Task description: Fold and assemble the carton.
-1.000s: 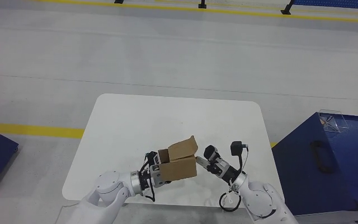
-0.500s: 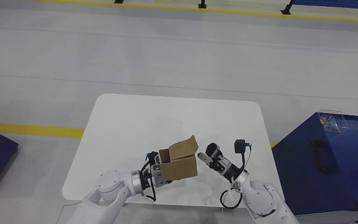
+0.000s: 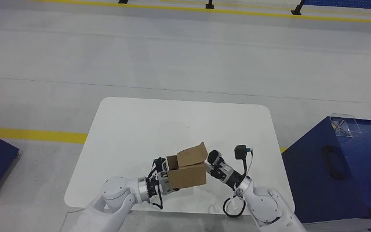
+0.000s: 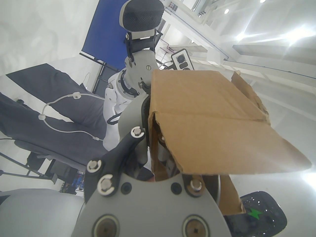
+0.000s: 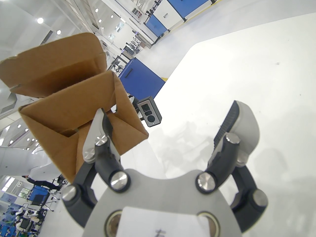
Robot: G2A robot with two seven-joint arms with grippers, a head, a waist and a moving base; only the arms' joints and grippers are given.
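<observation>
A brown carton (image 3: 186,168) is held above the near edge of the white table (image 3: 145,127), one long flap standing up. My left gripper (image 3: 166,178) is shut on the carton's left end. In the left wrist view only a thin wall of the carton (image 4: 202,119) sits between the gripper's fingers (image 4: 259,213). My right gripper (image 3: 212,162) is open at the carton's right end. In the right wrist view one of its fingers (image 5: 101,127) lies against the folded end flaps of the carton (image 5: 69,94), while the other finger (image 5: 237,124) hangs free over the table.
A blue cabinet (image 3: 330,168) stands right of the table, with a clear plastic box (image 3: 345,124) on top. The table's far and left parts are bare white surface. Both arms work close to the table's near edge.
My right gripper has moved left, and one of its fingers now touches the carton's right end. The carton and my left gripper have shifted slightly right.
</observation>
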